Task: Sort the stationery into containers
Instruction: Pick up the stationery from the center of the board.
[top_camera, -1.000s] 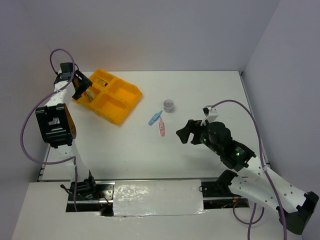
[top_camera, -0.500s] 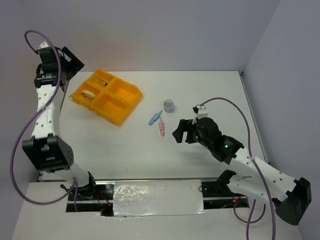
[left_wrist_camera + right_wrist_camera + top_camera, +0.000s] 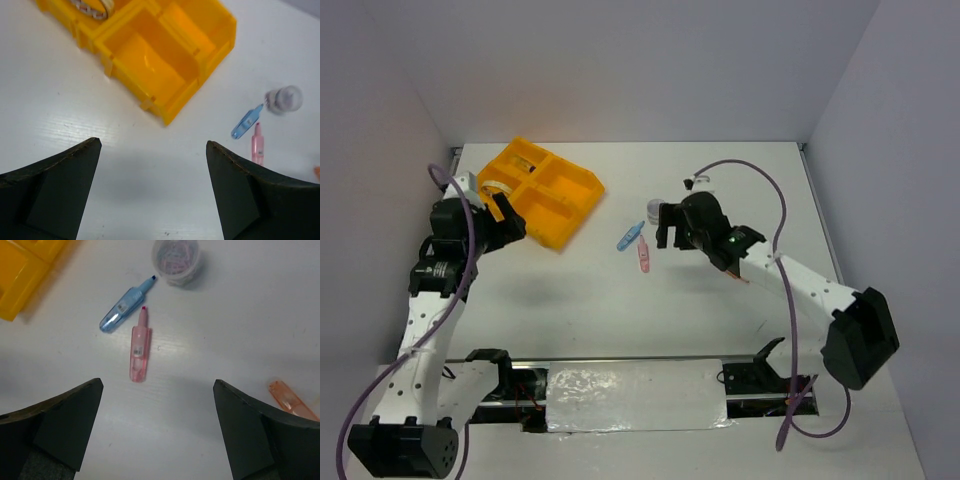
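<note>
The orange-yellow tray point(image 3: 582, 205) lies at the back left, with a beige tape ring point(image 3: 496, 186) in its left compartment. My left gripper point(image 3: 508, 222) hovers open and empty by the tray's near-left side; its wrist view shows the tray point(image 3: 180, 102) and the tape ring point(image 3: 92, 6) ahead. A light-blue piece point(image 3: 125, 310), a pink piece point(image 3: 139, 353) and a small round jar point(image 3: 176, 260) lie mid-table, ahead of my open, empty right gripper point(image 3: 158, 383). An orange piece point(image 3: 292, 400) lies to its right. From above, my right gripper point(image 3: 660, 228) partly hides the jar.
Walls close the table at the back and on both sides. The left arm's purple cable point(image 3: 455, 190) loops beside the tray. The right arm point(image 3: 790, 280) stretches across the right half of the table. White tabletop point(image 3: 570, 300) lies between the arms.
The left arm swung up from the back left to the tray's near side. The right gripper moved back toward the jar and pieces. Both jaws opened wider.
</note>
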Available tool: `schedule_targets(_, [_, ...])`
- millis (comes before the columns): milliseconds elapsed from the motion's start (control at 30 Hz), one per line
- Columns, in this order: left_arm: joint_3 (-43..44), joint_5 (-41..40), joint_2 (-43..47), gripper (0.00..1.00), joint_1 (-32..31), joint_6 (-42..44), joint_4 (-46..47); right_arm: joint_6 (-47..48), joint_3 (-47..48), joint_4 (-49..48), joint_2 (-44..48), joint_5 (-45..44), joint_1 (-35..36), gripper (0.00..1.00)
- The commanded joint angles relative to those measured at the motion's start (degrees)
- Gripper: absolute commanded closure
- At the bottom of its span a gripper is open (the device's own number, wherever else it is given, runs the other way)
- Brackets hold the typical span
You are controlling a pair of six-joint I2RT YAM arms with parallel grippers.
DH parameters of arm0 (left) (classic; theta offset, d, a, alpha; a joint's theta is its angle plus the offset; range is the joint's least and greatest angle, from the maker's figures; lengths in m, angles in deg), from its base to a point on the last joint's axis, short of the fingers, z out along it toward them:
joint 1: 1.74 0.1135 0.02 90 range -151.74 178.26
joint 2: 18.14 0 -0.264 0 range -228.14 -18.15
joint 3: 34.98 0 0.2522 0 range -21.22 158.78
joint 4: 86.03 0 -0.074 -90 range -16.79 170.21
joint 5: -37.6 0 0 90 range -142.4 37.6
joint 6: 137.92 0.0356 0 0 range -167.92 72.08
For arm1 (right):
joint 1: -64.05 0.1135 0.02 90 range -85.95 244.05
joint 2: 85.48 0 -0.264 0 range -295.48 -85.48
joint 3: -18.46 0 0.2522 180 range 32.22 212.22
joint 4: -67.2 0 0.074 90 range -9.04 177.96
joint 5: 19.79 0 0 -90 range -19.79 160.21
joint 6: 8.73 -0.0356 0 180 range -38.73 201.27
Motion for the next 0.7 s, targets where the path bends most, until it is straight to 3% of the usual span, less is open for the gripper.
schedule_targets(0, [-0.4, -1.4, 1.0, 0.01, -2.4, 2.4, 3.6, 2.3, 8.9, -1.4, -8.6, -3.4, -2.0, 0.00])
schedule_targets(367, [-0.1, 0.3, -2.3, 0.01, -3.9, 2.7, 2.8, 8.3, 36.0, 9.0, -39.2, -14.0, -2.3, 0.02])
schedule_targets(667, [1.3, -0.4, -4.9, 0.01, -4.0, 3.2, 0.9, 10.8, 43.1, 8.2, -49.4, -14.4, -3.2, 0.04])
